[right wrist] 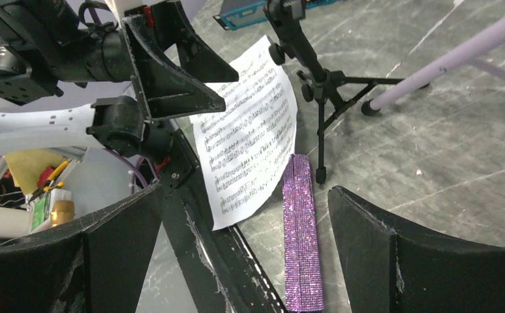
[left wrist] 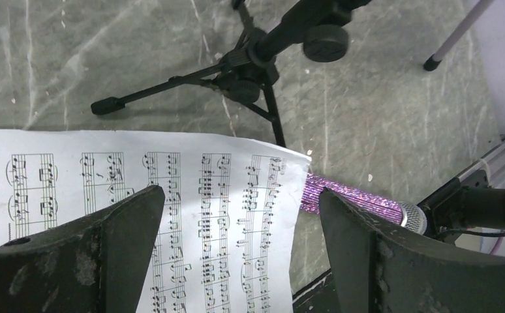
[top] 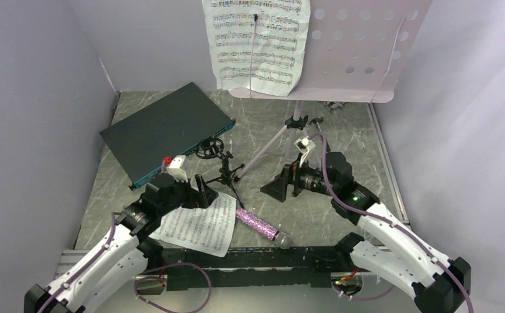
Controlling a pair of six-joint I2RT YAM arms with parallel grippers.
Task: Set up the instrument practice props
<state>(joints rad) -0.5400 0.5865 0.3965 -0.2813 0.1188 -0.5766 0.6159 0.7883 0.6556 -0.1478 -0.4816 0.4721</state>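
One white sheet-music page [top: 256, 42] hangs on the pale-lilac perforated music stand [top: 361, 52] at the back. A second page [top: 201, 225] lies flat near the table's front edge, its right side overlapping the end of the purple glitter microphone [top: 258, 225]. The small black tripod mic stand [top: 220, 166] stands upright just behind them, its ring mount holding nothing. My left gripper [top: 203, 193] hovers open over the flat page [left wrist: 224, 208], nothing between its fingers. My right gripper [top: 277, 188] is open above the table, looking towards the microphone [right wrist: 300, 228].
A dark flat box with a teal edge [top: 165, 130] lies tilted at the back left. The music stand's lilac tripod legs [top: 269, 147] spread across the table's middle. A black rail [top: 269, 257] runs along the front edge. Hand tools [right wrist: 47, 182] lie off the table.
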